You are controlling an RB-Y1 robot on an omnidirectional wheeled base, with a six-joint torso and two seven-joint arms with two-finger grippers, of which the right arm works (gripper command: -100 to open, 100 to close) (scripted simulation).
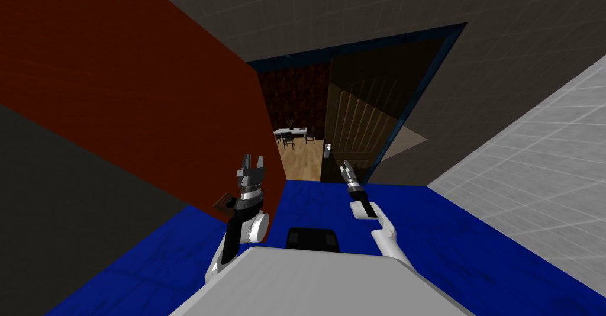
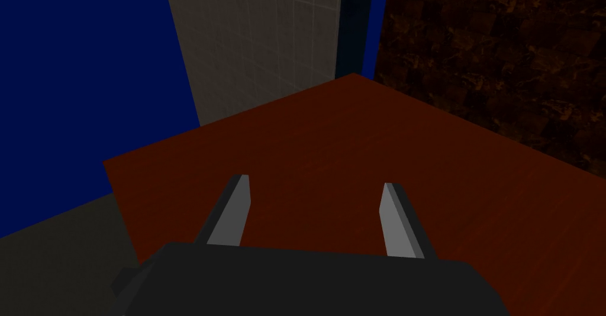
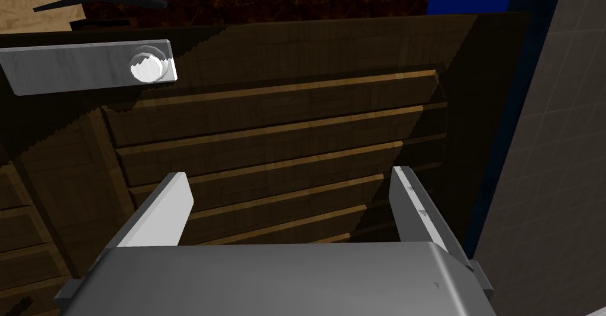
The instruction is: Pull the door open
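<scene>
A dark brown panelled door (image 1: 355,120) stands partly swung open in its blue frame (image 1: 441,58). Its grey handle plate (image 1: 327,150) sits on the door's free edge. My right gripper (image 1: 347,168) is open just in front of the door, a little to the right of the handle. In the right wrist view the open right gripper (image 3: 290,191) faces the door panels (image 3: 278,147), with the grey handle plate and round knob (image 3: 148,68) apart from its fingers. My left gripper (image 1: 252,162) is open beside a red-brown door leaf, which the left gripper (image 2: 313,203) faces.
Through the gap lies a wooden floor (image 1: 302,161) with a white table and dark chairs (image 1: 293,135). A blue floor (image 1: 414,235) is under me. A grey tiled wall (image 1: 532,170) rises at the right; the red-brown door leaf stands close at the left.
</scene>
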